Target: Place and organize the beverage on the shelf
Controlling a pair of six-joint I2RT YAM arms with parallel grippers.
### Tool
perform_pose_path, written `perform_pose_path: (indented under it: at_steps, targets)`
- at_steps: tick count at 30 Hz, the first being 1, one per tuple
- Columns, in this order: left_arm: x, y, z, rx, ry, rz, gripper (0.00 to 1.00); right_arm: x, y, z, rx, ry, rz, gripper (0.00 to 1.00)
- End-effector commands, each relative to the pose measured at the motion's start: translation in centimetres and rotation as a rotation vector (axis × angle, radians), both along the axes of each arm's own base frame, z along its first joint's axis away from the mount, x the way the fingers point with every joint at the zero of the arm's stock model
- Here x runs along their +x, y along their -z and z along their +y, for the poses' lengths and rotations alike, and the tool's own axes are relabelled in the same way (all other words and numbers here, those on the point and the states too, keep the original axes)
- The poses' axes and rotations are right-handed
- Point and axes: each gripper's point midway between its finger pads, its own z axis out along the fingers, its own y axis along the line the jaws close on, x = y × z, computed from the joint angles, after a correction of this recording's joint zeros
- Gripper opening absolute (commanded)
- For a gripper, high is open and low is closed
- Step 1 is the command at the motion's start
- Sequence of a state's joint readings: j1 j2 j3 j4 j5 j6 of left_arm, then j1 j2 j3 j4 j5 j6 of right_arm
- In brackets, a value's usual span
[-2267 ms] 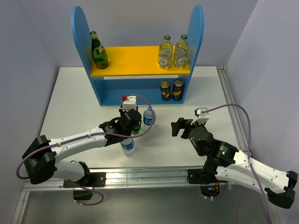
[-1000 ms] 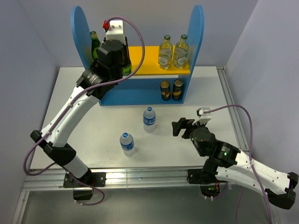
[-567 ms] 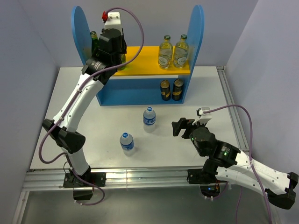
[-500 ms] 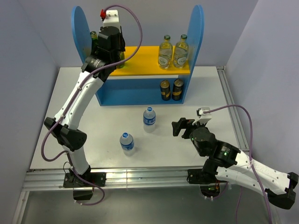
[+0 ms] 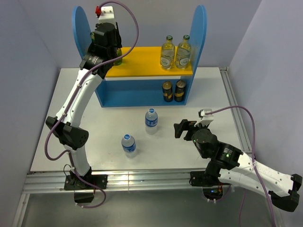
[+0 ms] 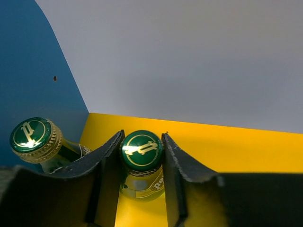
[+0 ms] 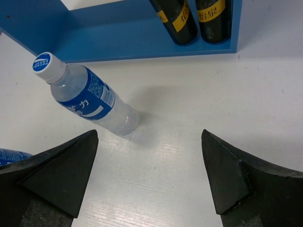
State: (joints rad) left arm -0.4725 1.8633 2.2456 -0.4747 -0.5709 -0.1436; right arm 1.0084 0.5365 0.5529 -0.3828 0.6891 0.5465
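Claw work at the shelf (image 5: 199, 38): left claw (image 6: 142, 136) clenched on a green bottle (image 6: 141, 151), upright on the yellow board (image 6: 236, 146) at 11 o'clock, just beside the second green bottle (image 6: 34, 138). Right claw (image 7: 150, 175) spread wide, grasping nothing, at 4 o'clock. Far water bottle (image 5: 150, 118) and near water bottle (image 5: 128, 143) upright on the table (image 5: 71, 104), 6 o'clock of the shelf.

Blue shelf (image 5: 201, 28), yellow-orange board (image 5: 142, 61), green bottles (image 6: 141, 150), blue-labelled water bottles (image 5: 151, 119)

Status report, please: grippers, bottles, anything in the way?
Left gripper shut on green bottle at upper board, beside other green bottle. Right gripper open, empty. Two water bottles on table. No obstruction seen.
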Motion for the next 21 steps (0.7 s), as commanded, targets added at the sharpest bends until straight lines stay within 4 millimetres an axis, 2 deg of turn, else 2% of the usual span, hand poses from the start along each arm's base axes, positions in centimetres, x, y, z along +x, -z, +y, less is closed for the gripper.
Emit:
perform_pose_path:
  at_steps: [1,3,7,8,12,18,21]
  targets:
    - [-1.4,-4.4,0.4,-0.054,0.02,-0.112,0.38,0.2,-0.5,-0.1,0.018,0.02,-0.012,0.96]
    - [-1.6,-4.8,0.3,-0.058,0.032,-0.117,0.33,0.2,-0.4,-0.1,0.015,0.02,-0.011,0.96]
    - [-2.0,-5.4,0.5,-0.063,0.033,-0.126,0.36,0.2,-0.4,-0.1,0.015,0.023,-0.011,0.96]
    - [-2.1,-5.8,0.5,-0.064,0.039,-0.132,0.38,0.2,-0.4,-0.1,0.015,0.025,-0.01,0.96]
    - [-2.2,-5.9,0.4,-0.063,0.045,-0.127,0.59,0.2,-0.4,-0.1,0.02,0.024,-0.012,0.96]
    - [-2.7,-6.3,0.7,-0.059,0.04,-0.128,0.75,0.2,-0.4,-0.1,0.021,0.023,-0.011,0.96]
    - [-3.2,-6.5,0.7,-0.065,0.043,-0.124,0.78,0.2,-0.5,-0.2,0.021,0.025,-0.013,0.96]
